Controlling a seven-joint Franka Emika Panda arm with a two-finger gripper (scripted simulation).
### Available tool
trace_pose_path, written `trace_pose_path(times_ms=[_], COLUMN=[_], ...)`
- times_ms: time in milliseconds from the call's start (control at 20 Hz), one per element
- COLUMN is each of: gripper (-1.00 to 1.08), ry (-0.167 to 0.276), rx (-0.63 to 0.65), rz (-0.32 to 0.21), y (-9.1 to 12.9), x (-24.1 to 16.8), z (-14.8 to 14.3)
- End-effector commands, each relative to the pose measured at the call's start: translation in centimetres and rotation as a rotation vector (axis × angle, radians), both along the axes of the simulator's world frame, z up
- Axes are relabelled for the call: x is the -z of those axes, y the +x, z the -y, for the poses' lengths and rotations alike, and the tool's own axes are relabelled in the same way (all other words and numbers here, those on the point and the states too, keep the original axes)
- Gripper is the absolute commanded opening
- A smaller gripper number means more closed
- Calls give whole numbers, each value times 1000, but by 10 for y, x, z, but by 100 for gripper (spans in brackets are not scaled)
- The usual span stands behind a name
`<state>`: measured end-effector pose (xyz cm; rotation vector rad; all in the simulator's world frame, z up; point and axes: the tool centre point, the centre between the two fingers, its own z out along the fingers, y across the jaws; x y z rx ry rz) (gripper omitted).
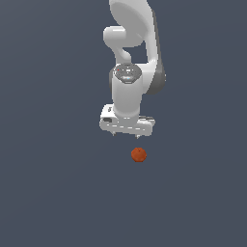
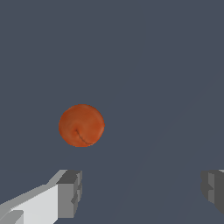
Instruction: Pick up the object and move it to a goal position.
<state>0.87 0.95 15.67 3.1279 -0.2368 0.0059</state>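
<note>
Gripper (image 1: 127,134) hangs with its jaws spread wide and nothing between them; in the wrist view both fingertips (image 2: 70,192) stand well apart, and the orange-red ball (image 2: 81,125) lies outside the gap, off toward one finger. In the exterior view the ball (image 1: 138,155) sits on the plain grey worktop (image 1: 48,193) just below the gripper and slightly toward that view's right. To grasp well, I judge the arm should first centre the gap over the ball, then descend — closing only once the pads straddle its widest part. Being roughly round, the ball has no long axis or heading — any approach angle serves.
</note>
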Motion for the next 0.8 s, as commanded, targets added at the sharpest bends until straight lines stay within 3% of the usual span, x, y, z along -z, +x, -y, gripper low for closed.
trace_pose_path(times_ms=[0,750], gripper=[100,100], ry=[2,8], rx=[51,424], rz=[0,-3], y=[2,18], x=[3,28], z=[-4,-31])
